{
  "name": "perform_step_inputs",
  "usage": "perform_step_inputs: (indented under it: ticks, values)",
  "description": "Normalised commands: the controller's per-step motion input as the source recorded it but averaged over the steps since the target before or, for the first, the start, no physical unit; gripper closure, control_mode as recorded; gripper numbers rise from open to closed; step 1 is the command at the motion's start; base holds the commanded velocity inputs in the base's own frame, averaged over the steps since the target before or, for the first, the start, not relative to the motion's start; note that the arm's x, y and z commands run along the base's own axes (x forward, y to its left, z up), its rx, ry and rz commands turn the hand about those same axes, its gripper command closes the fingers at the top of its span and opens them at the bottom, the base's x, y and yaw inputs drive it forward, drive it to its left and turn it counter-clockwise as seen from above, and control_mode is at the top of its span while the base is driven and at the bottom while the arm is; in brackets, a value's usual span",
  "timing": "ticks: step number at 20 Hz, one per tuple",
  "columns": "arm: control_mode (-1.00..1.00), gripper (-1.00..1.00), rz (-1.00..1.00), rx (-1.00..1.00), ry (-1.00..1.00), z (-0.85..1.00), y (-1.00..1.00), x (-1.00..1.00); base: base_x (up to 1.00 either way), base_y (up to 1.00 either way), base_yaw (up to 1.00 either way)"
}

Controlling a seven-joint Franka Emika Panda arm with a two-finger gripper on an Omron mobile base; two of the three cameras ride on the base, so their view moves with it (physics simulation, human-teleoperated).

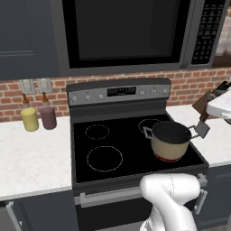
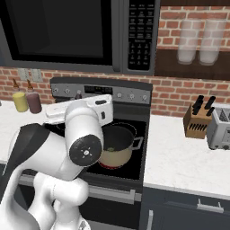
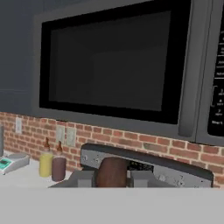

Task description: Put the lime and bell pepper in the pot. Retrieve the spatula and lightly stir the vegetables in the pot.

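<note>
My arm [image 2: 67, 148] is glossy white, built of rounded, bulbous segments. A dark round cap with small pale screws closes one joint, and a black band rings another segment.

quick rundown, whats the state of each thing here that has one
pot: upright on the front right burner, no lid
spatula: handle clamped in the end effector, blade beside the pot
microwave: door shut
stove: other burners bare
</note>
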Motion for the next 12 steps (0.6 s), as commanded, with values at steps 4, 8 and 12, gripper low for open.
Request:
perform_step_inputs:
  ticks: [4,8,12]
  values:
    - [-1.0,1.0,0.0,-0.35,-0.01,-0.16,0.06,0.13,0.0,0.0,0.0]
    - [-1.0,1.0,0.02,-0.15,-0.01,-0.26,0.0,0.13,0.0,0.0,0.0]
    - [-1.0,1.0,0.05,-0.01,0.0,-0.21,0.01,0.23,0.0,0.0,0.0]
